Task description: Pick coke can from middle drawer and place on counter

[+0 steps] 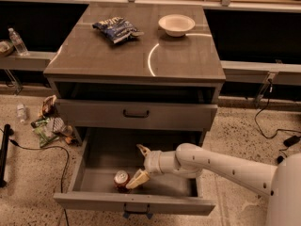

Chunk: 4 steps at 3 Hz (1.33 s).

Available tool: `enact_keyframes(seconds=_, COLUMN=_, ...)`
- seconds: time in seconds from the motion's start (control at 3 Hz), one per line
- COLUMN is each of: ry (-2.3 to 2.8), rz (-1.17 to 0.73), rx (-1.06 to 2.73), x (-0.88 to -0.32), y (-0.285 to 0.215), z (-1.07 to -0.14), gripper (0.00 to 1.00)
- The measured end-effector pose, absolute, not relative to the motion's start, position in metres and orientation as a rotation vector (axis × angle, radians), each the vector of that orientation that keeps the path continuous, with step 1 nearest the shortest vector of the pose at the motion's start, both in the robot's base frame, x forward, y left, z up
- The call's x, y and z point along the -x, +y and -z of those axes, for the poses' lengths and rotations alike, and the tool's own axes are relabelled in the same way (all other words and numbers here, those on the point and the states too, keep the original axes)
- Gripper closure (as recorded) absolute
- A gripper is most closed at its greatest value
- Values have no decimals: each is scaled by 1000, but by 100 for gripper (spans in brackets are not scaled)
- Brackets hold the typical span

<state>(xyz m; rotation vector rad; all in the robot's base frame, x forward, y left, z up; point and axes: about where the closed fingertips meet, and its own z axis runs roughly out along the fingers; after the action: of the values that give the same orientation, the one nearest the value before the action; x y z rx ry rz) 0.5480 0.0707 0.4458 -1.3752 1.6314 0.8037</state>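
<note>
The coke can is a small red can with a silver top, standing upright in the front left part of the open middle drawer. My gripper is inside the drawer just right of the can, fingers spread open. The lower finger lies right beside the can and the upper finger points up and back. The white arm reaches in from the right. The counter is the glossy grey-brown cabinet top with a white arc mark.
A dark blue chip bag and a white bowl lie at the back of the counter. A closed drawer front with a black handle sits above the open drawer. Litter and cables lie on the speckled floor at left.
</note>
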Motion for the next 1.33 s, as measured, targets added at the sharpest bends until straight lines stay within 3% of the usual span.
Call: enact_keyframes(seconds=1.33, ry=1595, rz=-843, rx=1420, x=-545, y=111, z=-394, gripper=0)
